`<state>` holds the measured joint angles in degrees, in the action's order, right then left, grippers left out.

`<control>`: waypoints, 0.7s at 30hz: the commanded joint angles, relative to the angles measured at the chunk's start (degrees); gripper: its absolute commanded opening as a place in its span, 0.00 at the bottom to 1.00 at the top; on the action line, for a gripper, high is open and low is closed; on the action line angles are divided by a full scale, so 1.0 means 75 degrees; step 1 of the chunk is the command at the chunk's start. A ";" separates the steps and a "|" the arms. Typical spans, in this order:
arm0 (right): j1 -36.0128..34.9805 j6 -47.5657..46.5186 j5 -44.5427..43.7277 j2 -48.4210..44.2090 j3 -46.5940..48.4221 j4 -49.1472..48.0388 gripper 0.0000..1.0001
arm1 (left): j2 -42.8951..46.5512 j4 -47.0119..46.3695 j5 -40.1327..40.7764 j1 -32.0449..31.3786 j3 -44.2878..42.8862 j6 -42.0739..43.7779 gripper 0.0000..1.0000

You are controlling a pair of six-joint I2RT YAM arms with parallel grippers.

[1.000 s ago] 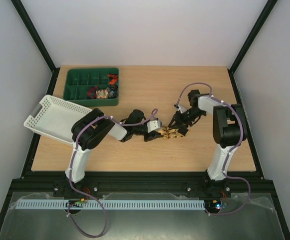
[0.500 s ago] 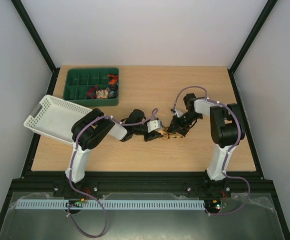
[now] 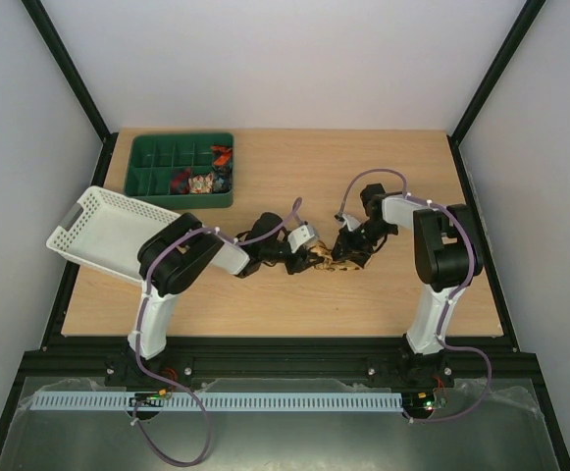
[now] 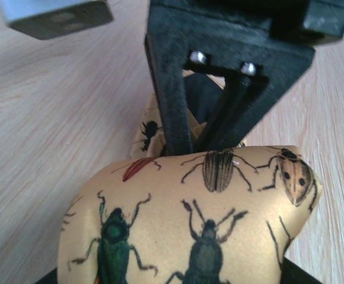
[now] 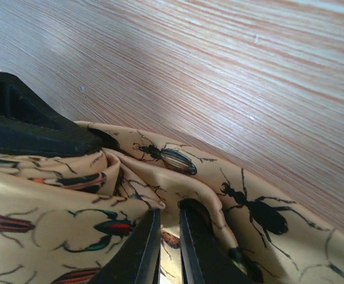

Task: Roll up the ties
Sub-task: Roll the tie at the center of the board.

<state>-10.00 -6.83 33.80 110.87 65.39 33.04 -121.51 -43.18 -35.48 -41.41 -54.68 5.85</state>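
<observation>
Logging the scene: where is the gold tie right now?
In the top view, the gold tie lies bunched on the table, between the left pincer and right pincer.

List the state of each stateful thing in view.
tie: partly coiled, bunched between both grippers.
left gripper: shut on the tie.
right gripper: shut on a tie fold.
green tray: some right compartments filled.
white basket: overhanging the table's left edge.

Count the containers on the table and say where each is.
2: a green compartment tray at the far-left corner of the table, and a white slotted basket nearer, overhanging its left edge.
</observation>
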 commanded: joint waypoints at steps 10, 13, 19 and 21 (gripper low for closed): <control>0.0110 -0.0297 -0.1970 0.0580 -0.0188 0.0155 0.14 | 0.0203 0.1240 0.1088 -0.0002 0.0528 0.2288 0.22; 0.0124 -0.0353 -0.1909 0.0579 -0.0035 0.0211 0.18 | 0.0207 0.1730 0.1135 -0.0086 0.0667 0.2823 0.22; 0.0276 -0.0414 -0.0949 0.0210 0.0722 0.0851 0.37 | 0.0182 0.2133 0.1260 -0.0162 0.0742 0.3093 0.25; 0.0371 -0.0408 -0.0429 -0.0015 0.0990 0.1220 0.44 | 0.0151 0.2197 0.1313 -0.0165 0.0691 0.3082 0.25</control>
<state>-9.56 -8.99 32.97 111.46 69.84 36.18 -118.98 -38.94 -28.58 -43.22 -52.25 25.58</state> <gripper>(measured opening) 0.391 0.360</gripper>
